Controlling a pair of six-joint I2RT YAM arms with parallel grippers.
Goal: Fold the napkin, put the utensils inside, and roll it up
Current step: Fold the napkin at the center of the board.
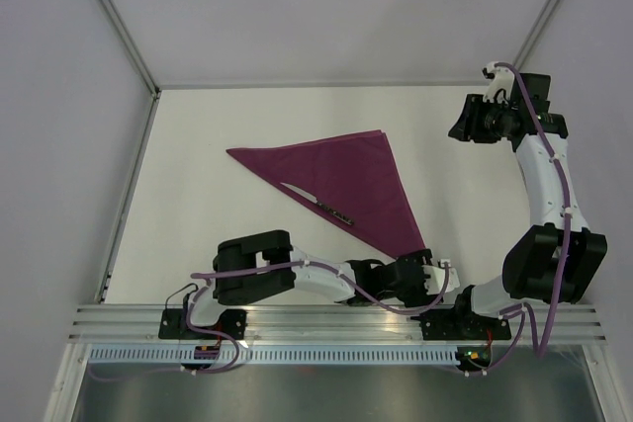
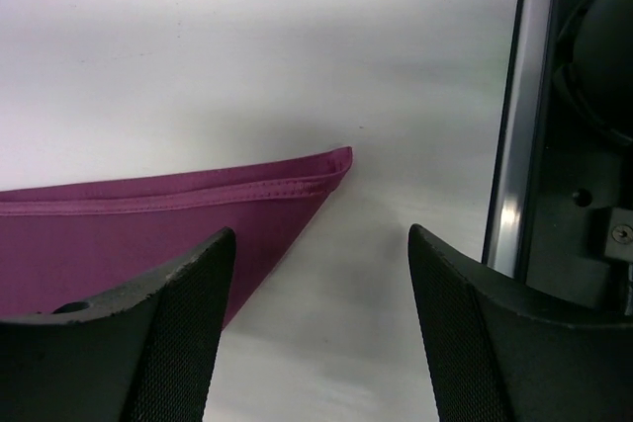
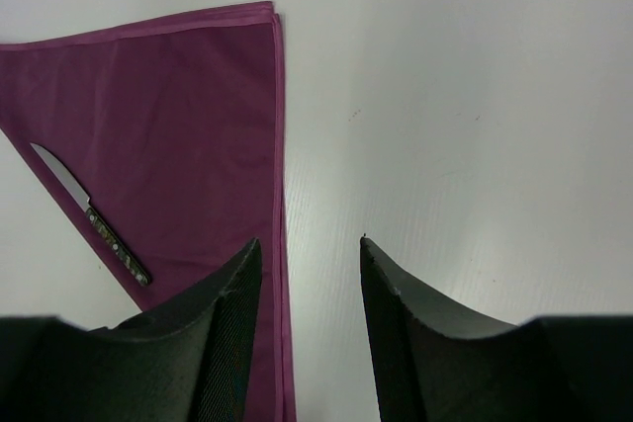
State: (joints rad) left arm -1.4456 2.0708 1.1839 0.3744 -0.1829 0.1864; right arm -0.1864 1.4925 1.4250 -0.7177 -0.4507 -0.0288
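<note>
Left end effector sits low over the desk with its two dark fingers standing wide apart and nothing between them. Just ahead of it, in line with the gap, lies one pointed corner of the napkin. In the wrist view the cloth's lower edge disappears behind the left finger, and whether they touch I cannot tell.

The napkin is plum-purple with a faint sheen, folded into a flat triangle (two stitched hems lie stacked at the corner). From above, the napkin spreads away from the left end effector, up and to its left.

A knife with a pale blade and a dark handle lies along the long slanted edge, well to the left of that end effector.

The right end effector is raised off the desk, its fingers moderately parted over bare white surface and holding nothing. From there the napkin lies ahead and to the left, one straight hem running down towards its left finger. The knife sits further left again.

Room to move: bare desk stretches ahead and to the right of the right end effector. Close on the left end effector's right side stands an aluminium rail, leaving little space there.
</note>
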